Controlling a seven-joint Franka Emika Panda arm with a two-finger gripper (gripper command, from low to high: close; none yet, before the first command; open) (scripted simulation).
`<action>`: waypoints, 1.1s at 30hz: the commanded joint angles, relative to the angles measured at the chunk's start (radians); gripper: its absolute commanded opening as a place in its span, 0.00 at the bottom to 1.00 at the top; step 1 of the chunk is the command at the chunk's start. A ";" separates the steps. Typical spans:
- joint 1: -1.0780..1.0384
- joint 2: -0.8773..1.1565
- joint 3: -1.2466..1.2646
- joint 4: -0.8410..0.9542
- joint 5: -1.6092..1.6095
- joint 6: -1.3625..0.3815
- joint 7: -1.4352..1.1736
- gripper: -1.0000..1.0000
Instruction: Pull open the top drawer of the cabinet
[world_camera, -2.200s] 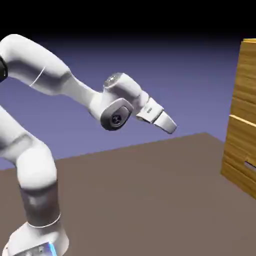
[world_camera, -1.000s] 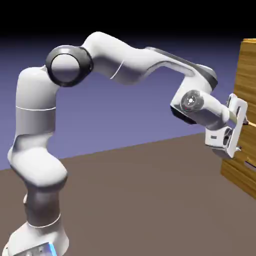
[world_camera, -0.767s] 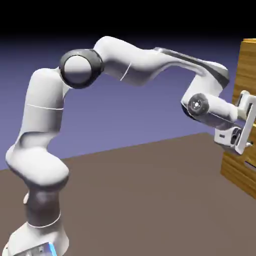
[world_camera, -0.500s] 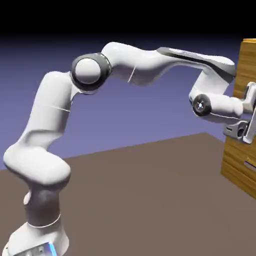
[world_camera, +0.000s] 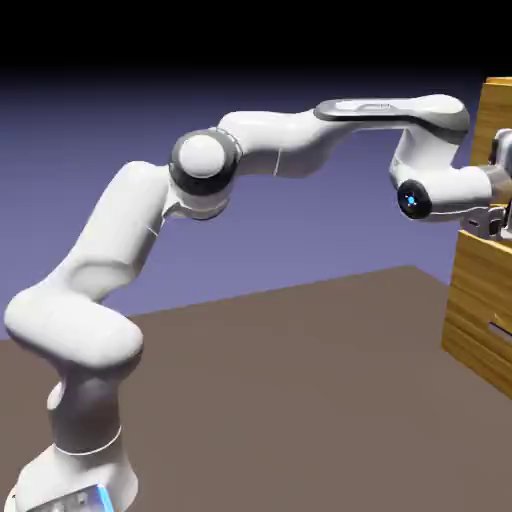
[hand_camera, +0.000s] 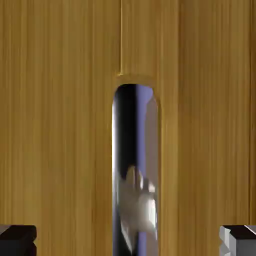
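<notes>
While my claw (hand_camera: 128, 240) hangs spread wide, with its two dark fingertips (hand_camera: 17, 240) at the bottom corners of the hand view and nothing pinched between them, a shiny metal handle (hand_camera: 135, 170) stands in the gap. That handle is a rounded bar, running lengthwise up the hand view, and it mirrors blue-violet and a pale blur. Whether my tips touch it I cannot tell. Behind the handle spreads the golden-brown wood of the top drawer (hand_camera: 60, 125), its grain running the same way as the bar, with a thin seam leading off from the handle's rounded end.

From the exterior view, my hand (world_camera: 490, 205) is pressed up against the front of the cabinet (world_camera: 480, 300), at its upper half — the fingers themselves are cut off at the frame's edge. Below my hand, on the same cabinet, a lower front carries a small grey bar handle (world_camera: 499, 331). My white arm (world_camera: 290, 150) stretches level toward the cabinet from its base on the brown table (world_camera: 300, 400).
</notes>
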 joint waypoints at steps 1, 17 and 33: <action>-0.019 0.023 0.006 0.036 -0.010 0.009 0.026 0.50; 0.209 -0.211 -0.102 -0.343 0.084 -0.082 -0.221 0.00; 0.576 -0.060 -0.545 -0.642 0.111 -0.268 -0.035 0.00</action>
